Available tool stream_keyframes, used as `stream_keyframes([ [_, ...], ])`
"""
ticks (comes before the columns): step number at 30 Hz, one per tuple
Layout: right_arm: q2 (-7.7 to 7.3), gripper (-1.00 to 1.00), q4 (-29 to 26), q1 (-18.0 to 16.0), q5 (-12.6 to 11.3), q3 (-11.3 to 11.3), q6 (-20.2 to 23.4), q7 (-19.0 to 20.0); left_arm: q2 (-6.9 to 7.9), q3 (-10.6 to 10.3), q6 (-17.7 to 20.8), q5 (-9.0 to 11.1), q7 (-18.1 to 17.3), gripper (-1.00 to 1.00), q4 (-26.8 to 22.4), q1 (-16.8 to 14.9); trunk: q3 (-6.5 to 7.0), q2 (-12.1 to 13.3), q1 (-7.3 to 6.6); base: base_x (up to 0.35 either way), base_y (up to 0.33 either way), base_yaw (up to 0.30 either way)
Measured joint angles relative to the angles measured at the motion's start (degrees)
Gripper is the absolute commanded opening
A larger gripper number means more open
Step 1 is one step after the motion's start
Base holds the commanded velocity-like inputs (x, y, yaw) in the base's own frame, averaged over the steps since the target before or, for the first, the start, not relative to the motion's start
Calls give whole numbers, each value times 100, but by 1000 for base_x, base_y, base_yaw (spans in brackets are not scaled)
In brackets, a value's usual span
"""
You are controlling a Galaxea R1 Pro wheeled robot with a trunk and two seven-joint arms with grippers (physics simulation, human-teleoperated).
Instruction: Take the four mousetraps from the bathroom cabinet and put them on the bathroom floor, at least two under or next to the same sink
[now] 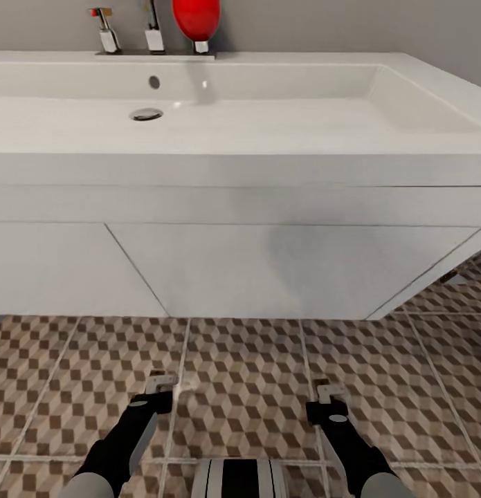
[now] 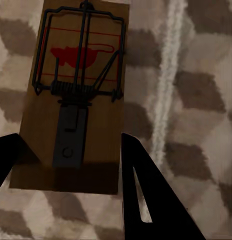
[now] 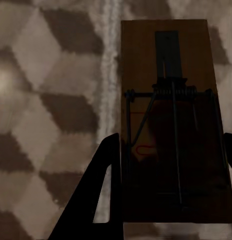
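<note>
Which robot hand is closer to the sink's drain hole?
The left. The left gripper sits almost straight below the drain in the head view, while the right gripper is off to the right side, so farther away. Each holds a mousetrap.

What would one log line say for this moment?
left gripper: holds mousetrap | right gripper: holds second mousetrap | both over floor, before sink

No readable text, brand, number or label appears anywhere in these views. The only printed mark is a red mouse silhouette inside thin red lines on the wooden mousetrap (image 2: 76,95) seen from the left wrist; a faint red outline shows on the second mousetrap (image 3: 171,125) in the right wrist view, too dark to make out.
</note>
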Motion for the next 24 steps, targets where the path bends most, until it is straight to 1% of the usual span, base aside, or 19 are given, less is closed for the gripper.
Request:
stream_keyframes([
  [10, -2, -100, 0, 0, 0, 1, 0, 0, -1, 0, -13, 1, -20, -100, 10, 0, 0, 0, 0, 303, 0, 0],
  [13, -2, -100, 0, 0, 0, 1, -2, 0, -1, 0, -17, 1, -19, -100, 9, 0, 0, 0, 2, 117, 0, 0],
  [24, -2, -100, 0, 0, 0, 1, -1, 1, -2, -19, -25, -17, 6, -100, 20, 0, 0, 0, 2, 46, 0, 0],
])
